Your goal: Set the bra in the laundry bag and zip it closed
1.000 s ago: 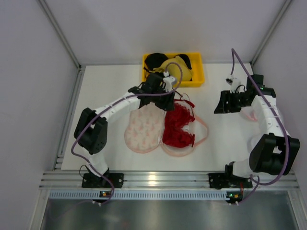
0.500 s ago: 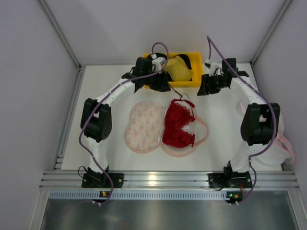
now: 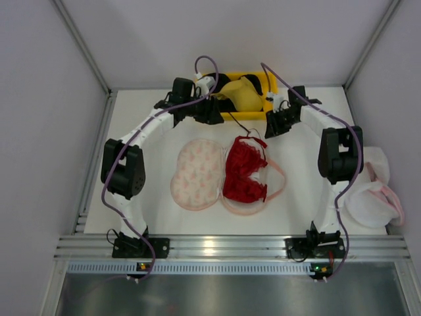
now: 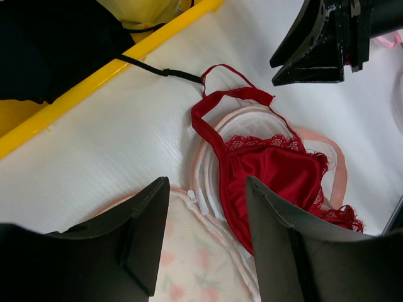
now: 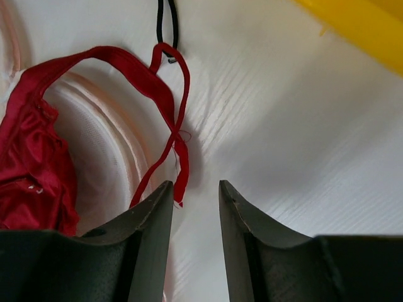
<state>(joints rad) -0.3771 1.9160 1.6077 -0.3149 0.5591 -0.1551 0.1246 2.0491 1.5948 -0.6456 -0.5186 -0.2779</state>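
Left gripper point(image 4: 206, 185) jaws spread wide, empty. Bright red lacy bra point(image 4: 271, 170) just ahead of them, lying on one lobe of cream-pink printed mesh laundry bag point(image 4: 189, 264). Right gripper point(image 5: 195, 185) jaws narrowly apart, pinching nothing; thin red strap point(image 5: 182, 176) end at gap's edge.

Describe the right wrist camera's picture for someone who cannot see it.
The right gripper, its two dark fingers apart and empty, hangs over a white table, close to thin red straps of the bra. It lies on the laundry bag at left; a yellow bin shows top right.
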